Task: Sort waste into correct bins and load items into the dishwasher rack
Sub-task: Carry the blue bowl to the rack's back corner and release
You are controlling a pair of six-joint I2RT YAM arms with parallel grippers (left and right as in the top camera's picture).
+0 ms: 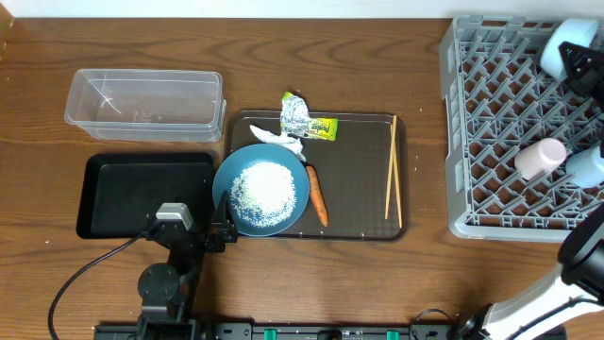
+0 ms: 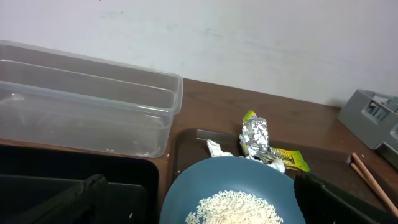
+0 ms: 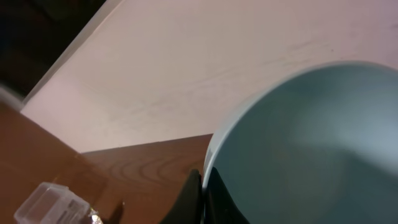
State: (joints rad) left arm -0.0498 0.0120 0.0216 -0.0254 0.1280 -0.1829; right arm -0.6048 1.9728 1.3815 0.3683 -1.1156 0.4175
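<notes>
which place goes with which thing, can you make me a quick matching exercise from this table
Things
1. rice grains
2. chopsticks
3. pale cup
4. foil wrapper

Places
A. along the right side of the brown tray
B. at the brown tray's far edge, away from the robot
C. on the blue plate
D. lying in the grey rack

Pairs: 1-C, 2-A, 3-D, 4-B
</notes>
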